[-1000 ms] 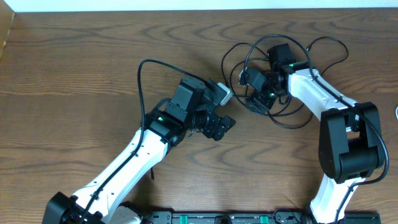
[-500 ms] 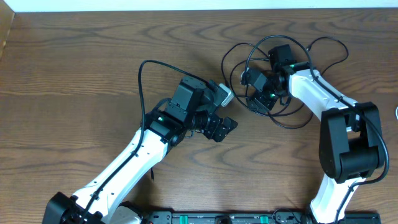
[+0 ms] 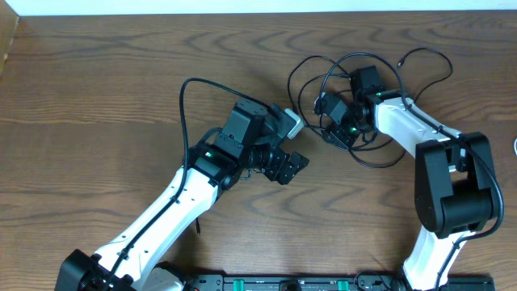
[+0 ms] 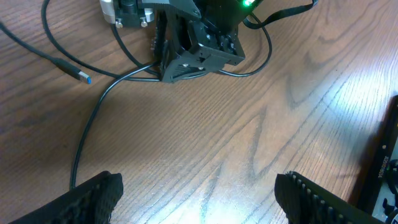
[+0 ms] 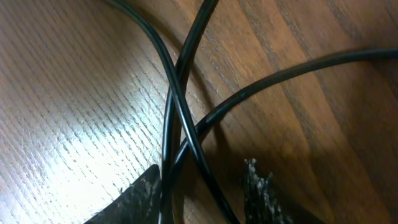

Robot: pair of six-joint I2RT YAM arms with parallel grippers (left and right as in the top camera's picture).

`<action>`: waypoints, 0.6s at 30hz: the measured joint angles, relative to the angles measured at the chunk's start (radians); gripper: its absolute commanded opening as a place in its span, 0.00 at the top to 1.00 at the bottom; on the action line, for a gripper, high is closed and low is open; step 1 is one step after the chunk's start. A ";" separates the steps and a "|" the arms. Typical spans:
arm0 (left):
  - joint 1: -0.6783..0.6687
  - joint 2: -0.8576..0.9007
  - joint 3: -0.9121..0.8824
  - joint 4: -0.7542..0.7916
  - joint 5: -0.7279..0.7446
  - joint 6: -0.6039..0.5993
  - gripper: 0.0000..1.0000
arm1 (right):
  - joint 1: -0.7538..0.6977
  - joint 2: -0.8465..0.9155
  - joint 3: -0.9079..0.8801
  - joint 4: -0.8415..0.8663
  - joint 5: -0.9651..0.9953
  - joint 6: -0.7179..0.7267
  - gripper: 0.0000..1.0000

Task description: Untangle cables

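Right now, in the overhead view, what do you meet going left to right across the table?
In order: left arm's white forearm → left pincer → right pincer → right arm's black shoulder block.

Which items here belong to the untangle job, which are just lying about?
Job: thin black looped cable; blue-tipped plug end; right gripper over a crossing; left gripper, open, clear of it.
Lying about: black rail with green marks, near edge; white sliver at right edge, too small to identify.

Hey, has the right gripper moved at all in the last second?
Yes, slightly. In the overhead view the right gripper has shifted away from the far table edge, back toward the arm bases.
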 measured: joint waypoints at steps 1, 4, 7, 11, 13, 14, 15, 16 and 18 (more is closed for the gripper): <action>0.000 0.000 0.000 0.000 0.000 0.000 0.16 | 0.000 0.000 0.000 0.000 0.000 0.010 0.64; 0.000 0.000 0.000 0.000 0.000 0.000 0.16 | 0.000 -0.001 0.000 0.000 0.002 0.043 0.67; 0.000 0.000 0.000 0.000 0.000 0.000 0.16 | 0.000 -0.005 0.000 -0.002 0.010 0.074 0.69; 0.000 0.000 0.000 0.000 0.000 0.000 0.16 | 0.000 -0.034 0.000 -0.004 0.018 0.096 0.79; 0.000 0.000 0.000 0.000 0.000 0.000 0.16 | 0.000 -0.060 0.000 -0.004 0.020 0.105 0.89; 0.000 0.000 0.000 0.000 0.000 0.000 0.16 | 0.000 -0.077 0.000 -0.004 0.021 0.112 0.99; 0.000 0.000 0.000 0.000 0.000 0.000 0.16 | 0.000 -0.096 0.000 -0.003 0.021 0.113 0.99; 0.000 0.000 0.000 0.000 0.000 0.000 0.16 | 0.000 -0.113 0.000 -0.004 0.023 0.127 0.99; 0.000 0.000 0.000 0.000 0.003 0.000 0.16 | 0.000 -0.143 0.000 -0.004 0.024 0.139 0.99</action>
